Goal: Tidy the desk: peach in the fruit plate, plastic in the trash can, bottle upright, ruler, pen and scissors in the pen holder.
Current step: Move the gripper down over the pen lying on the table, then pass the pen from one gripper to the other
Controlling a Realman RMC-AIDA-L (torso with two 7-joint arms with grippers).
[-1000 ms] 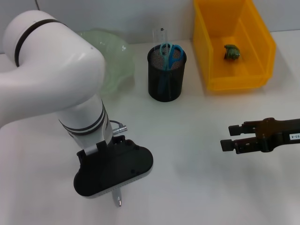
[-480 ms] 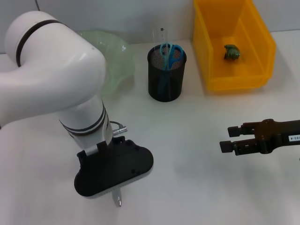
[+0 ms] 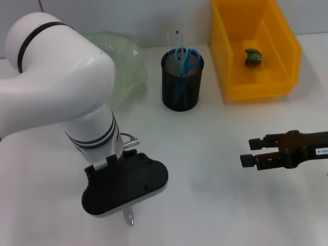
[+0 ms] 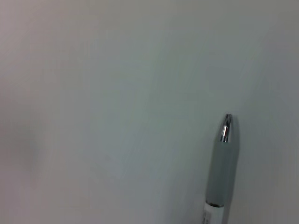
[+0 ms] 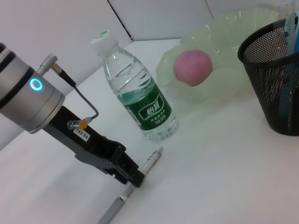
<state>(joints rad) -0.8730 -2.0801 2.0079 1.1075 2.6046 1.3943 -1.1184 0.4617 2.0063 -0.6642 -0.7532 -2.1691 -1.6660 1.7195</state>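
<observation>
Head view shows, nearest, the silver tip of the pen (image 3: 130, 219) poking out from under the left end effector (image 3: 124, 185), which is lowered over the white counter (image 3: 205, 154). The right wrist view shows the pen as slim, white in the middle with a grey grip end, lying flat on the counter with the left end effector's fingers (image 5: 131, 175) closing around its middle. Its long axis runs from the grey tip at the near edge of the counter up toward the upright water bottle (image 5: 135, 95), which stands just beyond its far end. The left wrist view shows only the grey, chrome-tipped end over bare counter. Compared with a second ago, nothing has visibly moved. Off to the right, the right end effector (image 3: 249, 151) hovers with its fingers apart, holding nothing. Farther back, the black mesh pen holder (image 3: 182, 82) holds the blue scissors (image 3: 185, 59) and a clear ruler (image 3: 175, 37); the peach (image 5: 192, 66) sits in the green fruit plate (image 3: 128, 66), and crumpled plastic (image 3: 253, 56) lies in the yellow trash can (image 3: 256, 87).
</observation>
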